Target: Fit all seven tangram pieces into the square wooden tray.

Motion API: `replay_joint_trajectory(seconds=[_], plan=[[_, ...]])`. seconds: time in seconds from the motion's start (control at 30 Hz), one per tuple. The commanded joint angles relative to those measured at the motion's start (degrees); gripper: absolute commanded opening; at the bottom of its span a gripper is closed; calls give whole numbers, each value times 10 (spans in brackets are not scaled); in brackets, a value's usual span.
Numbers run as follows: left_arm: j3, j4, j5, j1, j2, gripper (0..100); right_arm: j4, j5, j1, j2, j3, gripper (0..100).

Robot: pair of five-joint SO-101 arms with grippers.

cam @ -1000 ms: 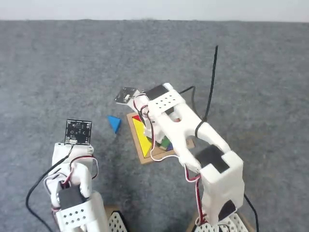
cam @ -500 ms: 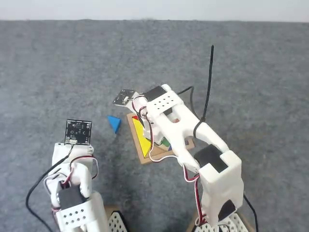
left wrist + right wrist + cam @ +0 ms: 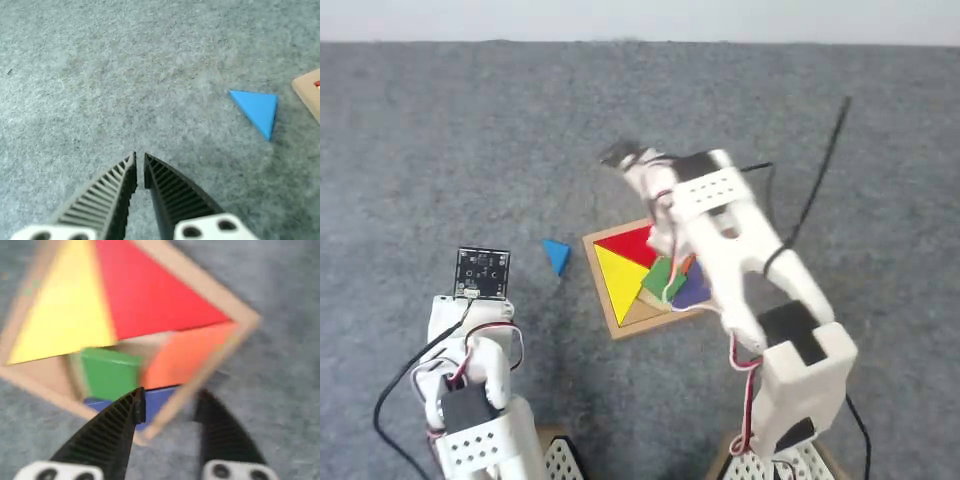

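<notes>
The square wooden tray (image 3: 601,292) lies in the middle of the grey carpet. It holds a red triangle (image 3: 630,245), a yellow triangle (image 3: 614,280), a green piece (image 3: 658,278), an orange piece (image 3: 688,265) and a blue-purple piece (image 3: 696,291) at its right edge. A small blue triangle (image 3: 557,255) lies on the carpet left of the tray. My right gripper (image 3: 170,402) hangs open above the tray rim (image 3: 210,287), with nothing between its fingers. My left gripper (image 3: 140,160) is shut and empty, short of the blue triangle (image 3: 257,110).
Grey carpet surrounds the tray on all sides. The right arm's white links (image 3: 740,250) pass over the tray's right side, and its black cable passes to the right of the tray. The left arm (image 3: 475,380) stands at the near left.
The right arm has shifted a little to the right over the tray, uncovering the pieces inside. The left arm and the blue triangle have not moved.
</notes>
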Motion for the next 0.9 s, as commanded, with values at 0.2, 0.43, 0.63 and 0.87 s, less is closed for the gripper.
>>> replay_joint_trajectory(seconds=[0.2, 0.43, 0.63, 0.87], plan=[[-5, 4, -4, 2, -10, 27, -37, -3, -30, 74, -24, 19], [-5, 4, -4, 2, -10, 27, -4, -1, -82, 74, -18, 19], [-5, 4, -4, 2, -10, 27, -4, 3, -72, 66, -24, 20], [-5, 4, -4, 1, -10, 27, -10, 44, -28, 22, -8, 20]])
